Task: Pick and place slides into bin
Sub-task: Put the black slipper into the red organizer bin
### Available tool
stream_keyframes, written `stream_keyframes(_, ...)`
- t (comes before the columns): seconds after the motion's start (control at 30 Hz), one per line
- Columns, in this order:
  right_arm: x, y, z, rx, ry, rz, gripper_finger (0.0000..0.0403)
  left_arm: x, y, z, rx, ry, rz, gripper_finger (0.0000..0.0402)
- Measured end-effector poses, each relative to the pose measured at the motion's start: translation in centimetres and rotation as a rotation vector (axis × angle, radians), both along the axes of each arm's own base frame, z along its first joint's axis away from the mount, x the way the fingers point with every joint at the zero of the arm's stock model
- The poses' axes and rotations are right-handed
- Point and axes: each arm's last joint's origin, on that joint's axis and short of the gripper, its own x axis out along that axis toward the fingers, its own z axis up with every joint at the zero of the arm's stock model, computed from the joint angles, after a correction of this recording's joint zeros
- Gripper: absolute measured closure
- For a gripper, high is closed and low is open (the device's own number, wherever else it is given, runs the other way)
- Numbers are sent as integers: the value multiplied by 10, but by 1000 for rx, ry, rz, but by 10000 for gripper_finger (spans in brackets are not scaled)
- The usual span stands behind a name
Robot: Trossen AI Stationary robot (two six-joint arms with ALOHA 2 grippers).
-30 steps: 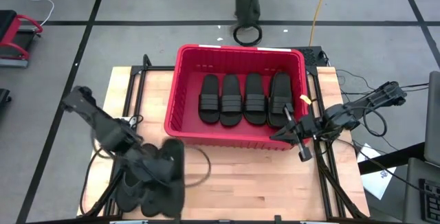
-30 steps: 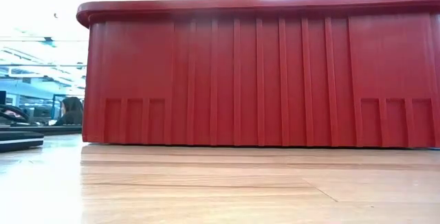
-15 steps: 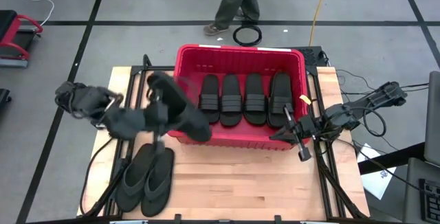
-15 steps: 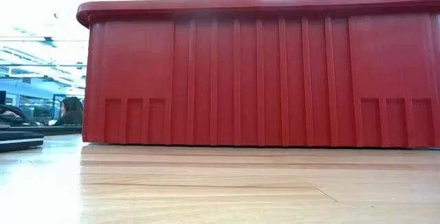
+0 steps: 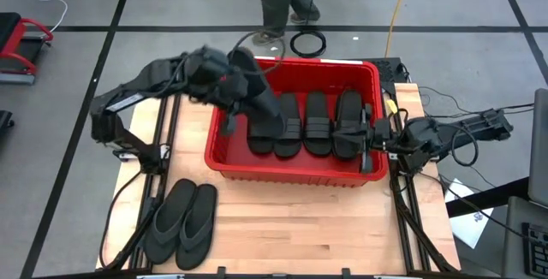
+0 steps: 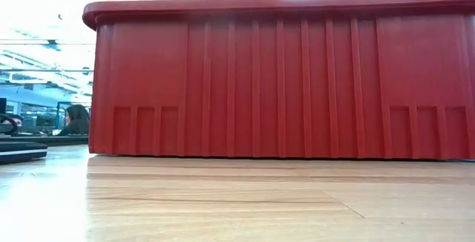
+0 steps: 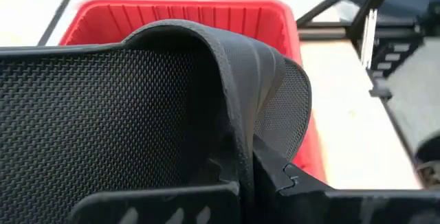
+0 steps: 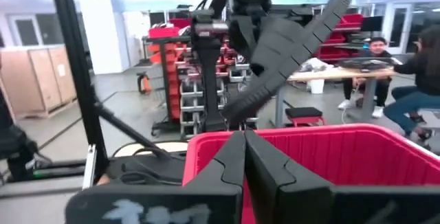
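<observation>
Overhead arrangement of the table [image 5: 291, 219], the red bin [image 5: 291, 169] and both arms. The bin stands at the far middle of the table; four band-strap slides [image 5: 312, 125] lie side by side on its floor, soles down. The left gripper [image 5: 235, 86] hangs over the bin's left part, its fingers clamped on a fifth slide [image 5: 261, 99], which is raised above the row and tilted, its lower end over the leftmost slide in the bin. In the left wrist view this held slide [image 7: 137, 107] fills most of the picture, showing a textured sole and a curled edge pinched between the dark fingers [image 7: 275, 176], with the bin's far wall [image 7: 179, 14] beyond it. Two flip-flops [image 5: 181, 223] lie together on the table's near left corner, well apart from the bin. The right gripper [image 5: 370, 138] sits at the bin's right wall, fingers pressed together and, as far as the view allows, holding nothing; in the right wrist view its closed fingers [image 8: 268, 172] point across the bin's rim [image 8: 323, 138] toward the left arm and its raised slide [image 8: 289, 52]. The low view shows mostly the bin's near wall [image 6: 282, 79] on the tabletop. Seated people [image 8: 412, 66] appear in the room behind; a person's legs [image 5: 278, 1] stand on the floor beyond the table.
</observation>
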Motion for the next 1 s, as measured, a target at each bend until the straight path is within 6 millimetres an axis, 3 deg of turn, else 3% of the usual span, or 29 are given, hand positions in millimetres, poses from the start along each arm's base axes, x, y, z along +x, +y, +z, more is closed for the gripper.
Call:
stream_keyframes(0.27,0,-5,0,87,-9,-27,403,62,66,-47,14,8,-92,399)
stream_keyframes(0.47,0,-16,0,52,-5,-175,403,106,74,-58,-35,33,-151,398)
stream_keyframes(0.63,-7,-27,3,-3,29,-211,403,108,69,-44,-6,21,-203,397)
stream_keyframes(0.77,-9,-38,20,-6,187,-160,394,106,69,-51,-31,88,-203,397)
stream_keyframes(1.0,12,-67,55,-109,442,-134,318,97,63,-59,13,218,-238,397)
